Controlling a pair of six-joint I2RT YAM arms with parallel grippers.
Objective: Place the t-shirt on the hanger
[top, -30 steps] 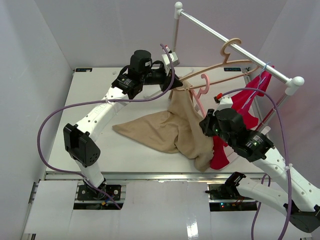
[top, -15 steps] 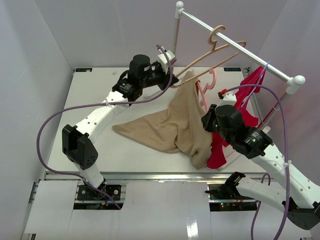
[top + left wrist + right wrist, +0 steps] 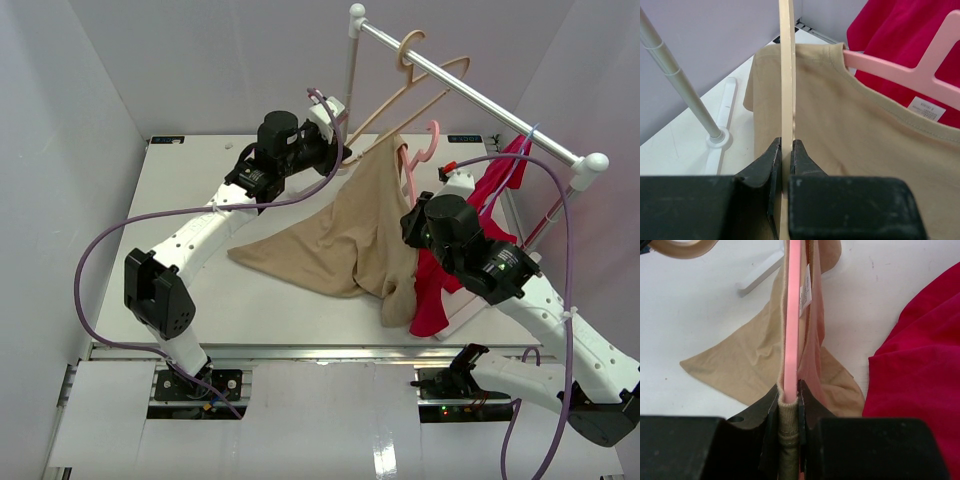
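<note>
t-shirt (image 3: 350, 235), plain tan, hangs bunched from the pink hanger (image 3: 791, 315) above the far right part of the desk (image 3: 180, 200). its lower cloth spreads on the desk toward the middle and the near edge. in the left wrist view one pink arm of the hanger comes out of the shirt's collar. the hanger's hook stands free in the air below the rack's rail (image 3: 470, 90), not on it. the right pincer (image 3: 789, 395) is closed down tight on the hanger's thin pink edge, with a fold of the tan cloth caught between its fingers as well. a small white label shows inside the shirt just beside the pink bar. the left pincer (image 3: 785, 150) is squeezed shut on the thin bar of a peach-tan hanger (image 3: 786, 75), which runs up from it to hook over the rail at the far side. a bright magenta-red garment (image 3: 432, 300) hangs near the right edge, just beside the shirt and partly behind the right arm. the rack's white post (image 3: 675, 75) stands on the desk at the far edge.
</note>
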